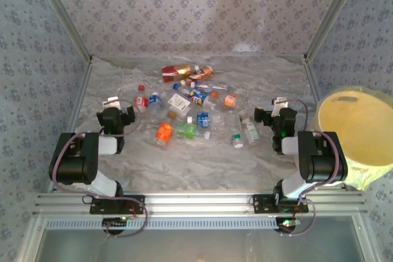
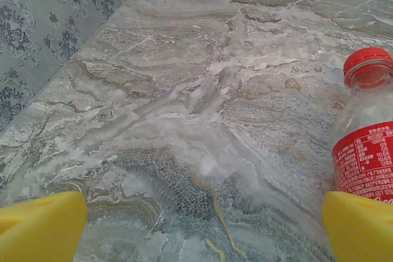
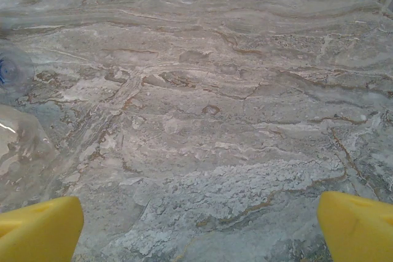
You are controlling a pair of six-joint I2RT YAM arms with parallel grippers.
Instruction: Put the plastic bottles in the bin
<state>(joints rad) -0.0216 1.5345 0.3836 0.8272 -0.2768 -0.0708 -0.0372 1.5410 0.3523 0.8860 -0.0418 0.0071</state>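
Several plastic bottles lie scattered across the middle of the marble table, among them an orange-labelled one (image 1: pixel 163 133), a green one (image 1: pixel 186 130), a blue-labelled one (image 1: pixel 198 96) and a clear one with a white label (image 1: pixel 249 128). A red-capped bottle with a red label (image 2: pixel 365 145) lies just right of my left gripper (image 2: pixel 202 231), which is open over bare table. The same bottle (image 1: pixel 140 99) and left gripper (image 1: pixel 120 110) show from above. My right gripper (image 3: pixel 199 228) is open too, with a clear crushed bottle (image 3: pixel 18 151) at its left. The pale-yellow bin (image 1: pixel 359 133) stands right of the right gripper (image 1: pixel 274 107).
A larger red-and-amber bottle (image 1: pixel 184 72) lies at the back of the pile. Patterned walls close in the table on the left (image 2: pixel 37 41), back and right. The bin sits outside the table's right edge, beside the right arm (image 1: pixel 316 161).
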